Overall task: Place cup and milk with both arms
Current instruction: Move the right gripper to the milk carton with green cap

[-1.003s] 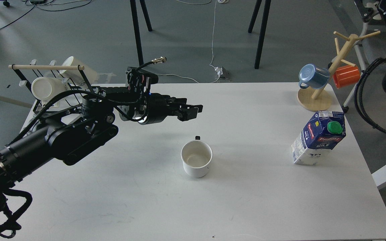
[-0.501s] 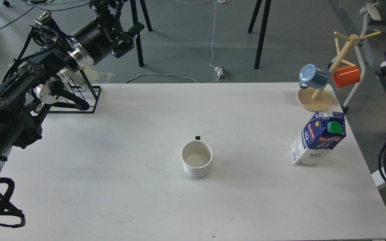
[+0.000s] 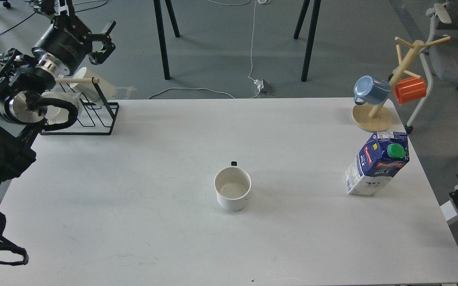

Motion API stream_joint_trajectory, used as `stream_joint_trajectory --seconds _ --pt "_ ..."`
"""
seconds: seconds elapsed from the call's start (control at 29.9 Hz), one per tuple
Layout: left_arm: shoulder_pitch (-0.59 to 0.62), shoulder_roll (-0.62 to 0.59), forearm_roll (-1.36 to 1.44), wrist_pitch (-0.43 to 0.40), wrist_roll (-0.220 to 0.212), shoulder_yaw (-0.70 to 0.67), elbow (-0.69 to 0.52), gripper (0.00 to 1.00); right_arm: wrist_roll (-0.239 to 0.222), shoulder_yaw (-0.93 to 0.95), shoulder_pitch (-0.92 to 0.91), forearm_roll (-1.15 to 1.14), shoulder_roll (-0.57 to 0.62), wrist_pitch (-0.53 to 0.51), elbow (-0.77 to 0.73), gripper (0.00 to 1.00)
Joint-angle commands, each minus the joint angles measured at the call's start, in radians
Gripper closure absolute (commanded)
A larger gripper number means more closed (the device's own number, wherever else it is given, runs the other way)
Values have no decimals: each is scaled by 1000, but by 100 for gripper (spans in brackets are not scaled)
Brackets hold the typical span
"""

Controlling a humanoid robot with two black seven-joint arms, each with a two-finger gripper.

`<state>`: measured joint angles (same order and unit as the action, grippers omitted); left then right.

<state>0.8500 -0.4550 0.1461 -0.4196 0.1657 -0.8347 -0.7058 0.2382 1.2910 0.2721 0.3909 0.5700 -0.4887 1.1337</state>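
As far as you could judge from the head view, both items were on the tabletop, but the milk still had to be handled. The white cup [image 3: 232, 193] stood upright and empty near the middle of the tabletop [image 3: 133, 198], its small handle pointing to the far side. The milk carton [image 3: 377, 163] stood close to the right edge, leaning a little, its green cap facing you, well apart from the cup. Neither was being held.

Your left gripper [image 3: 102, 39] was raised at the far left, above the black wire rack [image 3: 94, 115] that carried pale cups; its jaws looked released, with nothing between them. Of your right arm only a dark fragment showed at the right edge, and you couldn't tell its jaws from that.

The wooden mug tree [image 3: 388, 91] with a blue mug [image 3: 369, 90] and an orange mug [image 3: 410, 90] stood at the far right corner, just beyond the carton. If placing was the goal, what remained was probably bringing the right gripper in to the milk carton.
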Motion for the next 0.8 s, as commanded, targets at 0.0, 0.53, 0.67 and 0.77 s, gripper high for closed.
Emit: stream_joint_trajectory --seconds 0.0,0.53,0.67,0.77 --pt "0 -11 -2 5 -2 3 0 0 -7 -47 15 -7 -103 0 0 0" --pt "-2 -36 -2 12 -3 8 0 1 1 -157 -111 -15 -248 0 0 0" --pt "0 -40 -2 5 -3 8 0 0 -3 -163 -137 -17 -249 0 1 0" --pt "-2 -48 -2 4 -3 8 0 1 -3 -167 -139 -17 -251 0 1 0"
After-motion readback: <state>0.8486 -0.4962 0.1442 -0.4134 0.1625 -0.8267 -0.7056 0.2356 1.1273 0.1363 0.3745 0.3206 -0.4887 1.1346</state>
